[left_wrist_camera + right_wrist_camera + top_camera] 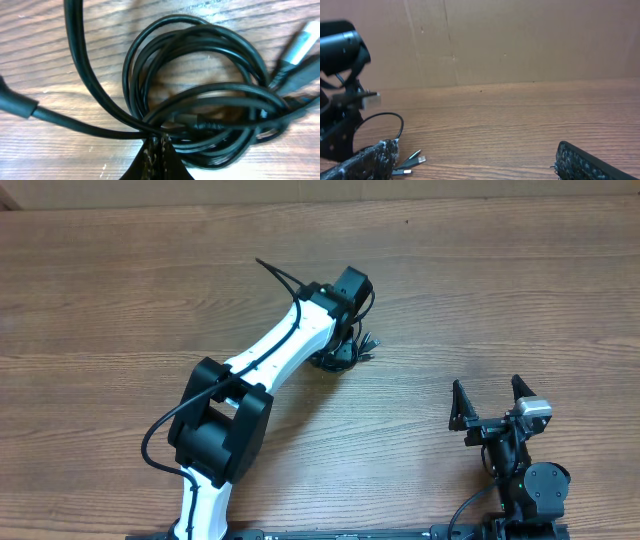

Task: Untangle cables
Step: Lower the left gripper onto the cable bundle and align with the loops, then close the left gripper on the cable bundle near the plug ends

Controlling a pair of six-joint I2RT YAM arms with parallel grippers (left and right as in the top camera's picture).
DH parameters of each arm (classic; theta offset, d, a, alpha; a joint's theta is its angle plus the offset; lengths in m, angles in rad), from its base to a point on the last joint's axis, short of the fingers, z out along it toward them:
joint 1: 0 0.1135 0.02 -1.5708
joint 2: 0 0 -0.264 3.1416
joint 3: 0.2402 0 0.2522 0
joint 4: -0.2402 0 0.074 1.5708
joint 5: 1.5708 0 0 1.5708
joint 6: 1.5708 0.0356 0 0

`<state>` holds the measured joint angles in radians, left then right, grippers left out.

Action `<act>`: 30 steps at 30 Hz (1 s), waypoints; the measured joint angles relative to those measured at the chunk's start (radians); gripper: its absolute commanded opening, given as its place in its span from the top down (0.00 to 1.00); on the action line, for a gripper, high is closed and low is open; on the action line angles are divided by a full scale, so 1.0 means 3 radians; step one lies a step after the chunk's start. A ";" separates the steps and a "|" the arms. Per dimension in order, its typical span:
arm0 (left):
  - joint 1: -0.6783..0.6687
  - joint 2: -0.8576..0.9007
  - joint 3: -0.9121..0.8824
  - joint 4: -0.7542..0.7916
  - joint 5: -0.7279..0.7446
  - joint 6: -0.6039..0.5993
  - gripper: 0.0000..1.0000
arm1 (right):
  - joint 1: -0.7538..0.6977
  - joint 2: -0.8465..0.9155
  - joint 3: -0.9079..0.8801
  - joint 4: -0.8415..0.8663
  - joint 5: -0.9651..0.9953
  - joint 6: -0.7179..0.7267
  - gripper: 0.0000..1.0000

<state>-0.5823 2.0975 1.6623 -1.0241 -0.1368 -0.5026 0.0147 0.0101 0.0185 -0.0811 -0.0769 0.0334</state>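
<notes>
Near the tabletop's middle, your left tool (157, 150) is pressed together at the bunched cables (220, 90); lifting could drag the whole bunch tighter. Your right tool (487, 388) stands spread.

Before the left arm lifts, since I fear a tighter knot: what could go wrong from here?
1. The left pincer is shut where several strands of the cables cross; lifting may drag the whole coil or tighten it.
2. Whether any strand sits between its tips is unclear; it may come up empty.
3. The right pincer stands open, apart from the coil, so nothing pins it down, and the plug ends could snag in the loops.
</notes>
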 measured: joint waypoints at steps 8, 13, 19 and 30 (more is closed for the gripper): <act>0.0008 0.0000 0.0481 -0.0254 -0.0005 0.0004 0.93 | -0.0001 0.0000 0.0000 0.0001 -0.0001 0.0000 0.00; 0.0008 0.0000 0.0482 -0.0315 0.0047 0.0013 0.90 | -0.0001 0.0000 0.0000 0.0000 -0.0001 -0.0001 0.00; 0.0008 0.0000 0.0481 -0.0332 0.0142 0.0019 0.77 | -0.0001 0.0000 0.0000 -0.0001 -0.0001 0.0000 0.00; 0.0004 0.0001 0.0481 -0.0328 0.0548 0.0369 0.75 | -0.0001 0.0000 0.0000 0.0000 -0.0001 0.0000 0.00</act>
<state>-0.5812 2.0979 1.8065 -1.1225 0.0277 -0.3920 0.0143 0.0101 0.0185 -0.0811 -0.0772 0.0334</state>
